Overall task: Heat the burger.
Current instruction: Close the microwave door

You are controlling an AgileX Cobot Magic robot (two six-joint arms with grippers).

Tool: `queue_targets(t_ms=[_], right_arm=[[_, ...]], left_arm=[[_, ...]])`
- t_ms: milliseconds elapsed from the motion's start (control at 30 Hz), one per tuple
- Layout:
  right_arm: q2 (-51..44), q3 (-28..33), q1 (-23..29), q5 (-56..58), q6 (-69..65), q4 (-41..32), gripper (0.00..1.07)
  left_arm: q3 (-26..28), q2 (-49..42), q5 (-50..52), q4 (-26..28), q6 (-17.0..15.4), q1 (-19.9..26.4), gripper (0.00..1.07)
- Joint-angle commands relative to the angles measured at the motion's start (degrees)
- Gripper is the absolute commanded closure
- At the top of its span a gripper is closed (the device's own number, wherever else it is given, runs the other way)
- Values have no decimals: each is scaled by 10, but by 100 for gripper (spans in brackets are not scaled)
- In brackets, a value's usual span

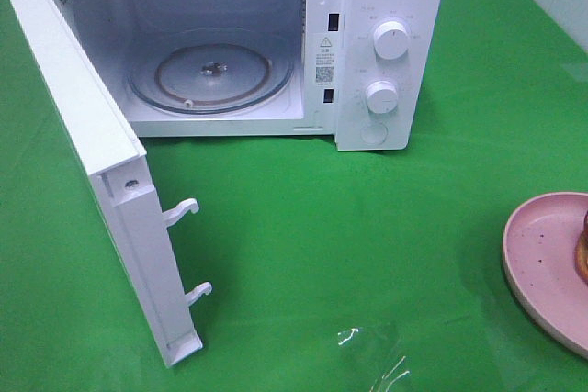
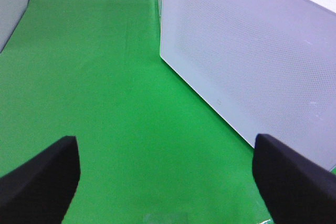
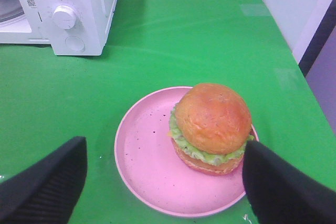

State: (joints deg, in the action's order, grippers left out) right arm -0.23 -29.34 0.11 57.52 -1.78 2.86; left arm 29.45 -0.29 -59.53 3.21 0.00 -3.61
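The burger (image 3: 212, 127) sits upright on a pink speckled plate (image 3: 149, 166), off-centre toward one side of it, its golden-brown bun on top and a frill of green lettuce showing beneath. The plate rests on a green table cover (image 1: 367, 245); in the high view it lies at the right edge of the picture (image 1: 542, 254), with only a sliver of the burger (image 1: 582, 250) visible there.

The right gripper (image 3: 163, 182) hangs above the near side of the plate, its two black fingers (image 3: 44, 182) spread wide apart with nothing between them, one to either side of the plate and not touching the burger.

Well apart from the plate stands a white microwave (image 1: 386, 43), its door (image 1: 101, 162) swung fully open to the left. Inside, a glass turntable (image 1: 211, 71) lies bare on its ring. Two round knobs (image 1: 391, 41) are stacked on the control panel at the right of the opening. Two latch hooks (image 1: 181, 211) jut from the door's inner edge.

The left gripper (image 2: 165, 182) hovers over the green cover beside the outer face of the open door (image 2: 247, 61), its black fingers (image 2: 42, 182) likewise spread wide and holding nothing.
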Motion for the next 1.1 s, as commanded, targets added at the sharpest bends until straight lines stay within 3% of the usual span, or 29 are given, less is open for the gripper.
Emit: queue_targets(t_ms=[33, 1100], right_arm=[[-14, 3, -3, -1, 1, -2, 31], [-14, 3, -3, -1, 1, -2, 31]], left_arm=[[-3, -10, 3, -2, -3, -1, 25], [-3, -10, 3, -3, -5, -1, 25]])
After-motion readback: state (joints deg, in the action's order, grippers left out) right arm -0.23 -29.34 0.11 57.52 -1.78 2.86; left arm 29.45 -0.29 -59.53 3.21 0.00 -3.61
